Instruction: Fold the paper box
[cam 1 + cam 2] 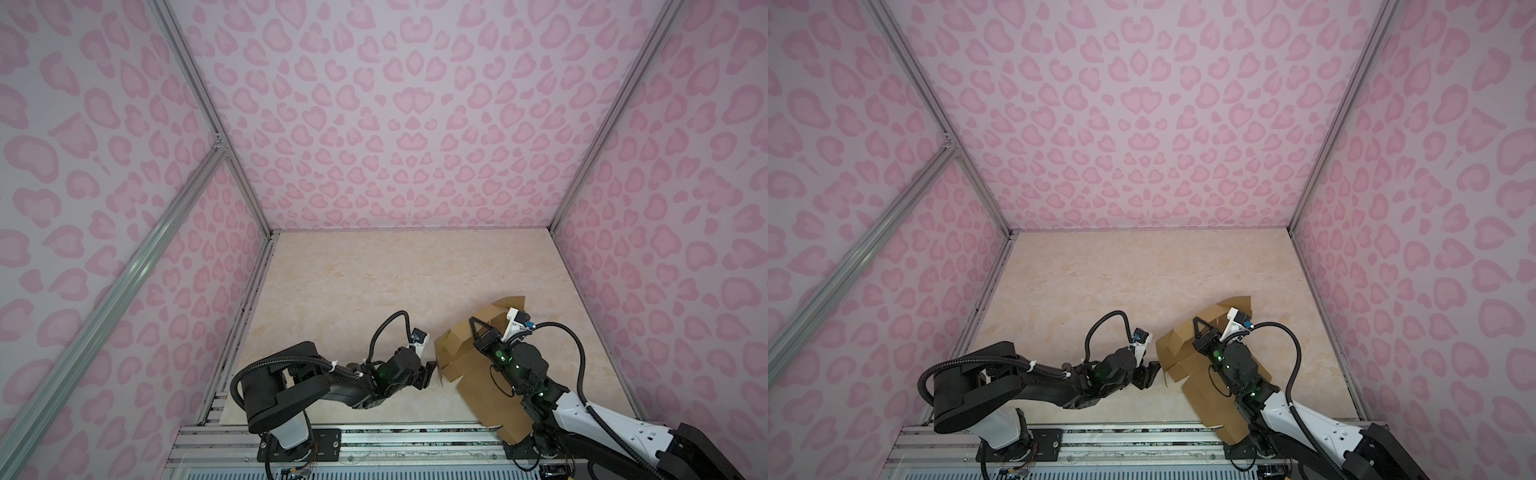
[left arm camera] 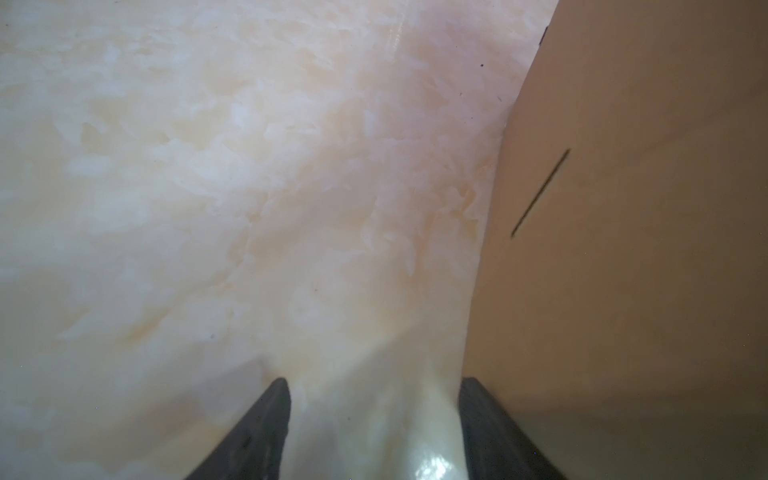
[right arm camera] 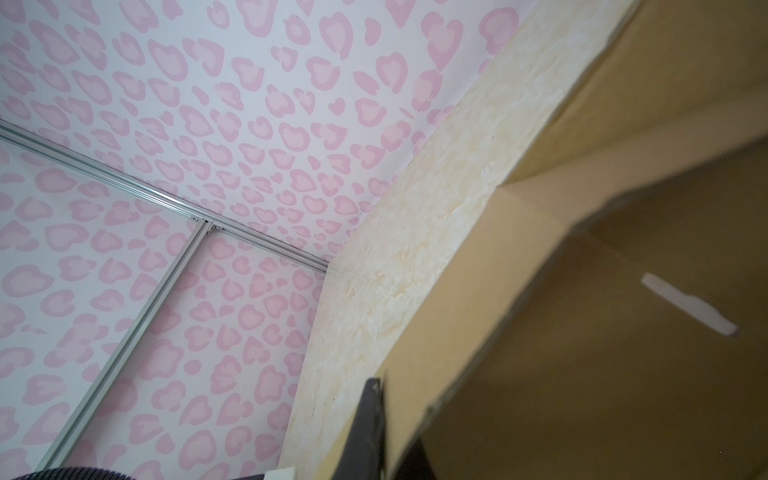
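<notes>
right hand (image 1: 478,328) hides much of the paper box (image 1: 469,365).

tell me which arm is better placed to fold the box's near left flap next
Left, probably. The left end effector is open beside that edge of the paper box, while the right end effector is shut on the cardboard, holding it.

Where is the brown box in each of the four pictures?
Top views: the box sits at lower right, under the right arm.
Left wrist: it fills the right side.
Right wrist: it fills the right side.
Shared landmark: the marbled table under it.
</notes>
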Robot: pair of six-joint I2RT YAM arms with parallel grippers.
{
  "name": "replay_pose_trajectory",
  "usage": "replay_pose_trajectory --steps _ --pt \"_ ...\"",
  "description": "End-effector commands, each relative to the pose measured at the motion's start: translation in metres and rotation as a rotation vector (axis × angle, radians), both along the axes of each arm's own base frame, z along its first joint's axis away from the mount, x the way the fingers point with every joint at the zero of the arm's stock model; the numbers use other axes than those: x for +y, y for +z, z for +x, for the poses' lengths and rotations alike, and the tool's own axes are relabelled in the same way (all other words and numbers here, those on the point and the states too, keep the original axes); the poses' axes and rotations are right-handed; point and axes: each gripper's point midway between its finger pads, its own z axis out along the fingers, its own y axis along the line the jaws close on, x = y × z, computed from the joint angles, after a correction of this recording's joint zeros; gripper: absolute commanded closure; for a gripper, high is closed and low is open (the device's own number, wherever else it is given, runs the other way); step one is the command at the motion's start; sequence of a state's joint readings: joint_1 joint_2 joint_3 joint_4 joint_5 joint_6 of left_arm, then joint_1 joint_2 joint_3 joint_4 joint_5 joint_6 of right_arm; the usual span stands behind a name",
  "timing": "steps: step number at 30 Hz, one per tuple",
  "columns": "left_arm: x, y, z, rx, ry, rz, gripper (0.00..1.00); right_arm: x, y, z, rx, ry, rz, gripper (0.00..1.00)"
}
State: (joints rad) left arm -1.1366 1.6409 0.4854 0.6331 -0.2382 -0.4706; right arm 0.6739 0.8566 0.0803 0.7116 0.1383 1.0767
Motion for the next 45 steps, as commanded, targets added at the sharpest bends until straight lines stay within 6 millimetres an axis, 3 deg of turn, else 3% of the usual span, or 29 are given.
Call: replay_pose_trajectory --steps 1,15,29,33,37,40,45 --pt "-0.011 0.011 0.001 -0.002 -0.006 -0.067 0.33 -0.003 -0.015 -0.003 0.033 0.002 -0.055 0.93" --pt "-0.035 0.033 -0.007 -0.007 -0.036 -0.147 0.33 0.002 -0.012 -0.008 0.008 0.042 -0.037 0.93" --pt "-0.048 0.034 -0.019 0.067 0.006 -0.216 0.34 -0.01 -0.013 -0.011 0.004 0.0 -0.045 0.94" --pt "-0.04 0.037 -0.013 0.032 0.026 -0.184 0.33 -0.011 -0.006 -0.008 -0.014 -0.018 -0.04 0.94" --pt "-0.015 0.048 0.006 0.009 0.081 -0.183 0.32 -0.007 0.012 0.001 -0.043 -0.017 -0.032 0.94" --pt "0.006 0.058 0.021 -0.012 0.119 -0.177 0.32 -0.001 0.024 0.012 -0.06 -0.006 0.001 0.94" --pt "0.018 0.066 0.032 -0.035 0.122 -0.153 0.32 0.016 0.044 0.033 -0.103 0.022 0.063 0.94"
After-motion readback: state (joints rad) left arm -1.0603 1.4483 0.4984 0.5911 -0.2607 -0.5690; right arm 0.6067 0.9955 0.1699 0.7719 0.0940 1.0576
